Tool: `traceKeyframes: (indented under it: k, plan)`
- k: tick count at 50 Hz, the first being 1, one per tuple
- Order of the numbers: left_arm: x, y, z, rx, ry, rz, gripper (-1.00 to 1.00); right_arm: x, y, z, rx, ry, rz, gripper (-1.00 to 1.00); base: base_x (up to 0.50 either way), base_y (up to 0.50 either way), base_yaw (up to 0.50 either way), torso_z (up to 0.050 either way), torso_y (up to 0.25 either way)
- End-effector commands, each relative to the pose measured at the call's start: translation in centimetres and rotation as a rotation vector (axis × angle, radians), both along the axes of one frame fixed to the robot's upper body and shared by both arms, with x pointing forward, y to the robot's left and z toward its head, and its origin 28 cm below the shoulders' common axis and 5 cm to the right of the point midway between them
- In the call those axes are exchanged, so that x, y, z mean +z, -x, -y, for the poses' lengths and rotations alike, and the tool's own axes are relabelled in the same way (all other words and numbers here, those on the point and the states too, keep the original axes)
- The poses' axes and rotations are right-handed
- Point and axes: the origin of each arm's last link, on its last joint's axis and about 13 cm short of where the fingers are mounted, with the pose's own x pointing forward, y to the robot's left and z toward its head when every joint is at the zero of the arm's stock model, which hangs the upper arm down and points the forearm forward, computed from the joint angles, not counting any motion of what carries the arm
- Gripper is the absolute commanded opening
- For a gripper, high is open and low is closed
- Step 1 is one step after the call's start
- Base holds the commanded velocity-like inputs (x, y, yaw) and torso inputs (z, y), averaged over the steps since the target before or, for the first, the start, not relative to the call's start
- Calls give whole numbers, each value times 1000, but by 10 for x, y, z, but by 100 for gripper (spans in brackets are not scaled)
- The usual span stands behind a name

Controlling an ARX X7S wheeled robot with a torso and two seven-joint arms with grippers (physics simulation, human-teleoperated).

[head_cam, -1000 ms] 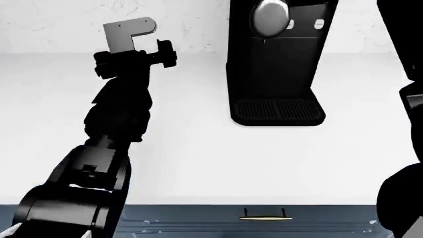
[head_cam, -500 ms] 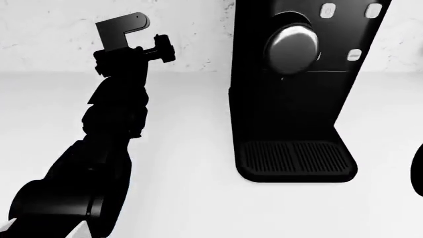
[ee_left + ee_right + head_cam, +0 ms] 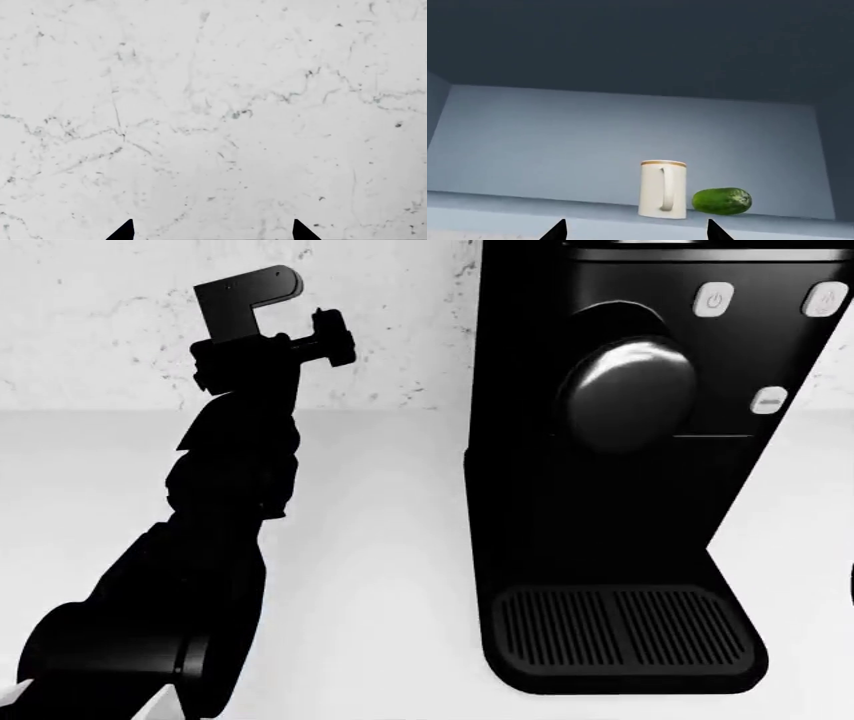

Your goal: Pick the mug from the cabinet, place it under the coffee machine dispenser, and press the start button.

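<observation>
Flat bright render, sharp throughout; cabinet interior (image 3: 627,125) dim; soft highlight on dispenser (image 3: 627,390).

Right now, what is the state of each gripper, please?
Left gripper: open, holding nothing, facing a marble surface.
Right gripper: open, holding nothing, facing the mug.

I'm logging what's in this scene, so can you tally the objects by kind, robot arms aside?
Mugs: 1, the mug, upright on the cabinet shelf
Cucumbers: 1, the cucumber, beside the mug
Coffee machines: 1, the coffee machine, on the counter
Total: 3
</observation>
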Motion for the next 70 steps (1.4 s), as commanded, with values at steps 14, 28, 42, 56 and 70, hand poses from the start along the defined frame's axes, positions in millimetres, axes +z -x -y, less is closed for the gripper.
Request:
traceKeyframes:
  k: [14,28,42,56,70]
  plan:
    - [-1,0,0,-3,-9,0,100,38,-1,-8,-112,39,-10,100,107,-6,0,0,0]
    - [0,0,1,-1,-17,4,100,84,-2,-10,-99,18,61,100,0,0,0,0,0]
    - [0,0,1,0,-16,7,100,113,-13,-8,-81,3,64,100,0,0,0,0,0]
    - [-1,0,1,-2,-13,6,100,132,-41,-2,-132,-14,14,100,0,0,0,0,0]
    - [-1,0,1,0,-20,11,100,112,-83,4,-126,-36,-235,100,0,0,0,0,0]
